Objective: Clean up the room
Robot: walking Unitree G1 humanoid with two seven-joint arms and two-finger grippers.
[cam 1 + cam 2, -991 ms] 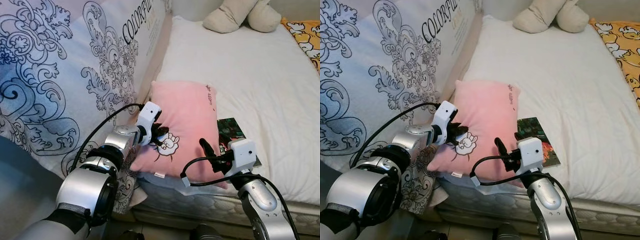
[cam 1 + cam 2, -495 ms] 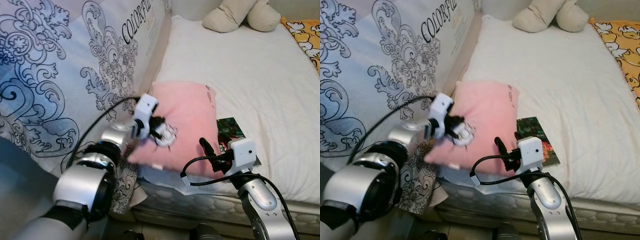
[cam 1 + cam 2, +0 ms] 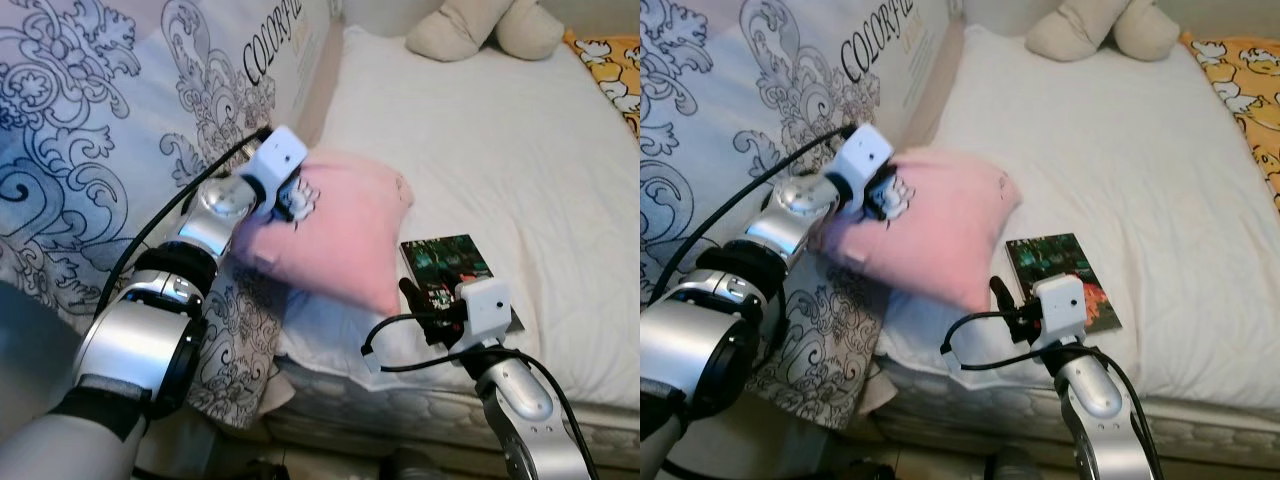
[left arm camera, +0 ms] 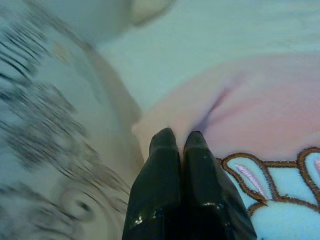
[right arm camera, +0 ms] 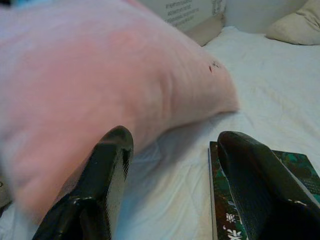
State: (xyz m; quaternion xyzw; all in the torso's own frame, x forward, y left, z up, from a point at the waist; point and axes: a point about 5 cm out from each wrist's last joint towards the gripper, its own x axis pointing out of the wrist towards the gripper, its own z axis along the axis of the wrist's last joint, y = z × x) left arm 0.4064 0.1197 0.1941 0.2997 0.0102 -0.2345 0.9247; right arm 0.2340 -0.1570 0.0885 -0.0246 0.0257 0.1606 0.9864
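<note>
Left gripper (image 4: 181, 142) pinched tight on pink pillow (image 3: 335, 235), holding it raised above mattress (image 3: 520, 150) left edge. Right gripper (image 5: 172, 150) spread wide, gripping nothing, beside book (image 3: 455, 268) near front edge.

You're in a home bedroom: a bed with a white sheet (image 3: 520, 170) stretches ahead of the left gripper (image 3: 292, 200), a beige plush toy (image 3: 485, 28) lies far beyond it, and a swirl-patterned headboard (image 3: 110, 140) stands just beside it.
</note>
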